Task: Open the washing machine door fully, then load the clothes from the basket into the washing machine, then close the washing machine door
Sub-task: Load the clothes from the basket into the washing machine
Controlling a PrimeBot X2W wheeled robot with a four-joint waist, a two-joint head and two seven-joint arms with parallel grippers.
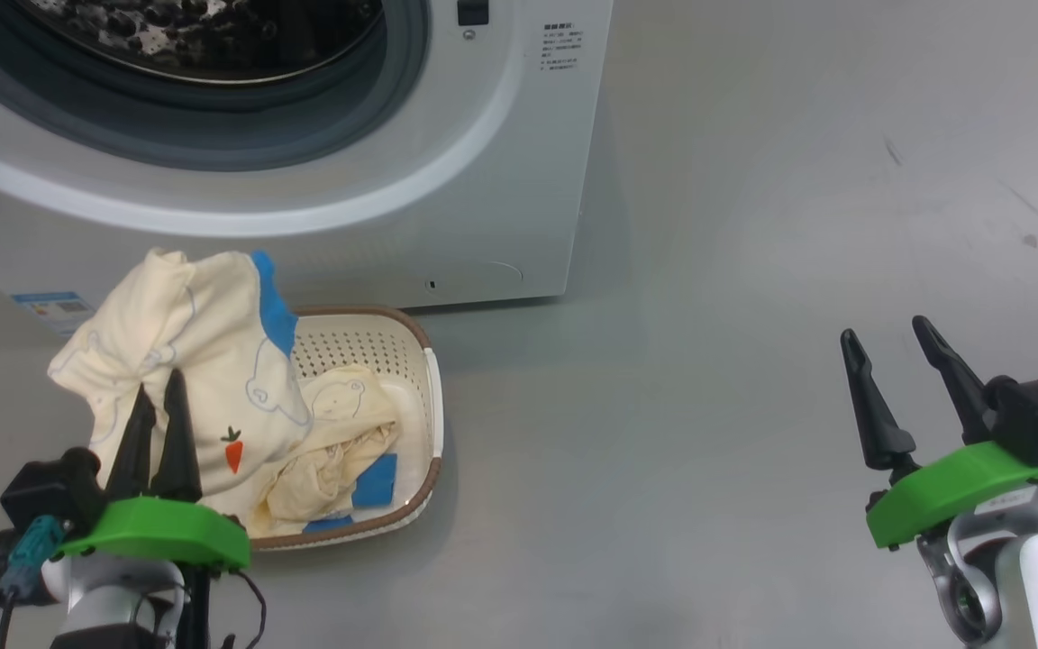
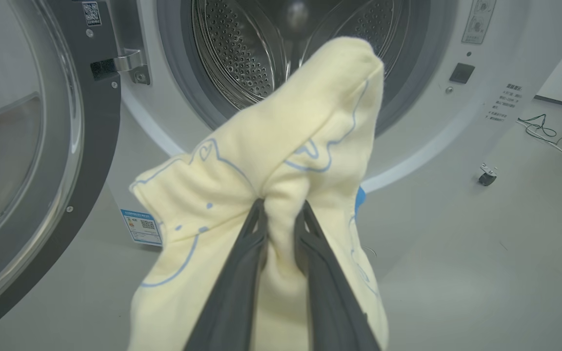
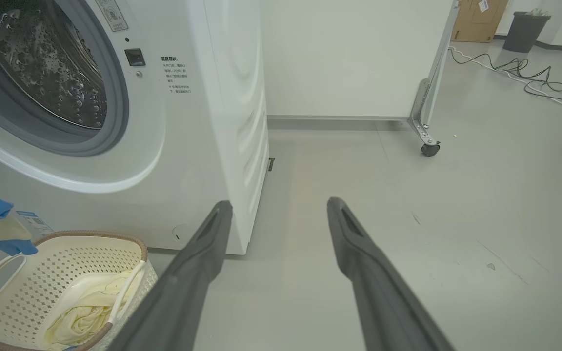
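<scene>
My left gripper [image 1: 160, 389] is shut on a cream-yellow garment [image 1: 186, 342] with blue outlines and a carrot mark, lifted above the left end of the basket [image 1: 424, 361]. In the left wrist view its fingers [image 2: 254, 234] pinch a fold of that cloth [image 2: 281, 146] in front of the open steel drum [image 2: 242, 48]. More cream and blue clothes [image 1: 339, 451] lie in the basket. The washing machine [image 1: 483, 180] stands just behind, and its door [image 2: 27, 170] is swung open to the left. Far to the right, my right gripper [image 1: 884, 329] is open and empty over bare floor.
The basket [image 3: 90, 235] sits on grey floor against the washer's front [image 3: 212, 122]. A white panel on a caster [image 3: 430, 148] stands behind the machine. Cables [image 3: 530, 78] and a dark bin [image 3: 525, 29] lie far back right.
</scene>
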